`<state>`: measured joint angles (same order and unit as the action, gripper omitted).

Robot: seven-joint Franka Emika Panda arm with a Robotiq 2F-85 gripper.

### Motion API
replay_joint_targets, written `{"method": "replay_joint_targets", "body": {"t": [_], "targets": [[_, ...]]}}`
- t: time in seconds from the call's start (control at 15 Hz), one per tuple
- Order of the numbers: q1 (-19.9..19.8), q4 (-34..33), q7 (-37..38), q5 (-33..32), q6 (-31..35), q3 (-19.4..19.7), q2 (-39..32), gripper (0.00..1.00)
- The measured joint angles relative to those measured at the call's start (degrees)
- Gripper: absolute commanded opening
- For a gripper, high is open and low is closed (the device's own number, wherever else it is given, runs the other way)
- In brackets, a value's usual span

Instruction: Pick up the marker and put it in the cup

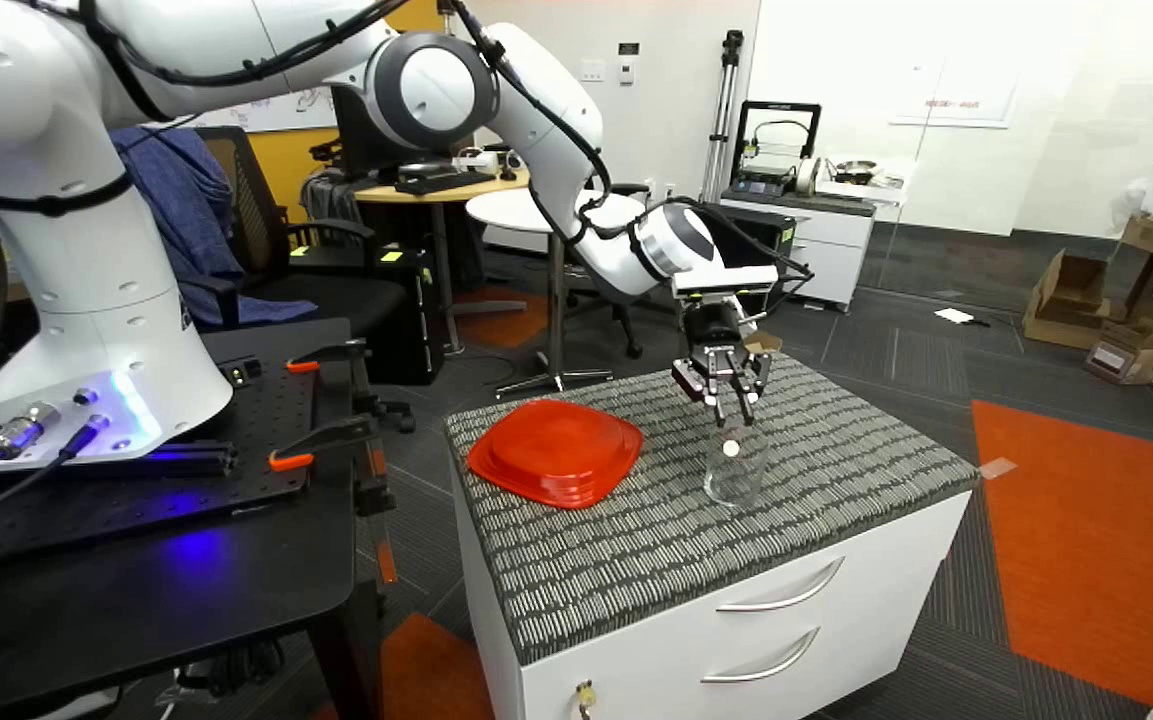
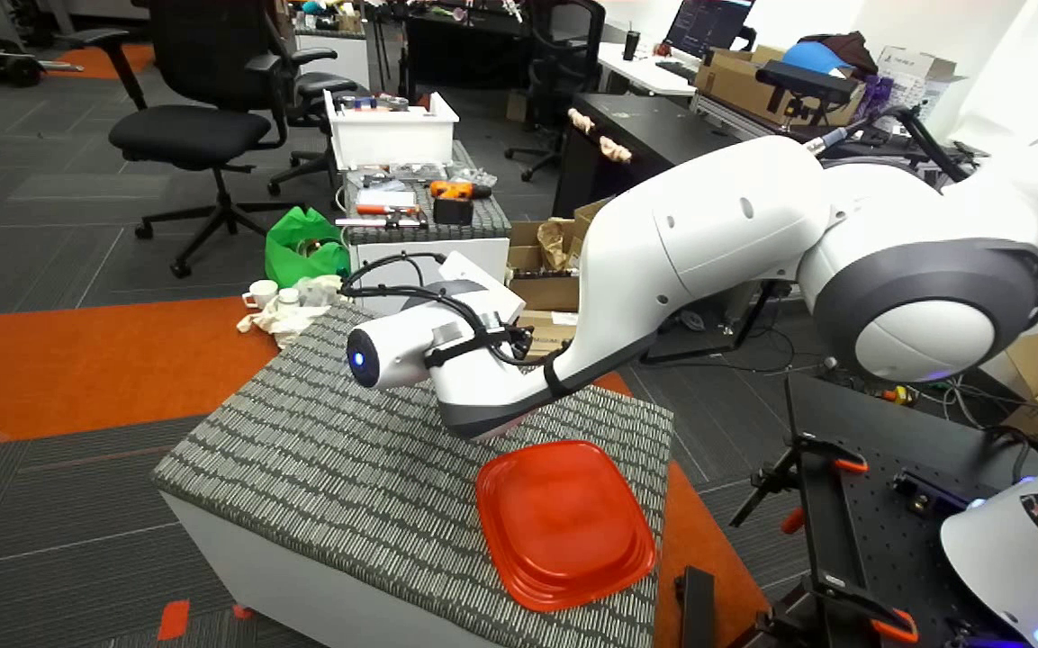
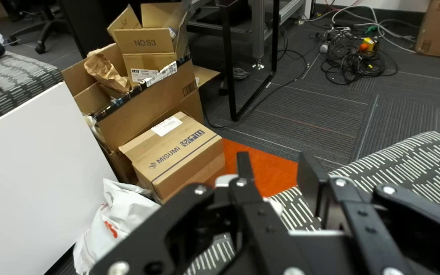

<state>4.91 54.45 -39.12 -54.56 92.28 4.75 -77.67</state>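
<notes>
The hand (image 1: 733, 415) grips nothing, its fingers parted a little, orange carpet (image 3: 275, 164) showing between them. In an exterior view its tips are near the rim of the clear cup (image 1: 736, 487), inward of the drawer-side edge of the bench (image 1: 636, 570). The marker (image 1: 731, 448) shows as a pale disc against the cup; inside or in front, I cannot tell. The red bowl (image 1: 561, 455) lies by another edge.

the red bowl (image 1: 558, 450) and clear cup (image 1: 734, 478) stand in the way, with bare cabinet top (image 1: 673, 455) between.
</notes>
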Motion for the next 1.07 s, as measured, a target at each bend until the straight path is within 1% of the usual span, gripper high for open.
{"method": "replay_joint_targets", "body": {"t": [0.07,0.2,0.27,0.33,0.67,0.87,1.07], "targets": [[0.01,-0.26,-0.01,0.00,-0.28,0.00,-0.13,0.77],[0.09,-0.77,-0.02,0.00,-0.59,0.00,-0.19,0.90],[0.14,-1.06,-0.02,0.00,-0.67,0.00,-0.19,0.98],[0.20,-1.40,-0.01,0.00,-0.71,0.00,-0.19,1.00],[0.77,-1.85,2.77,-0.07,-1.31,0.07,1.12,1.00],[1.51,-0.26,7.03,-0.07,-1.71,0.07,3.48,1.00],[2.27,2.74,12.50,0.65,-1.76,-0.16,6.70,1.00]]}}
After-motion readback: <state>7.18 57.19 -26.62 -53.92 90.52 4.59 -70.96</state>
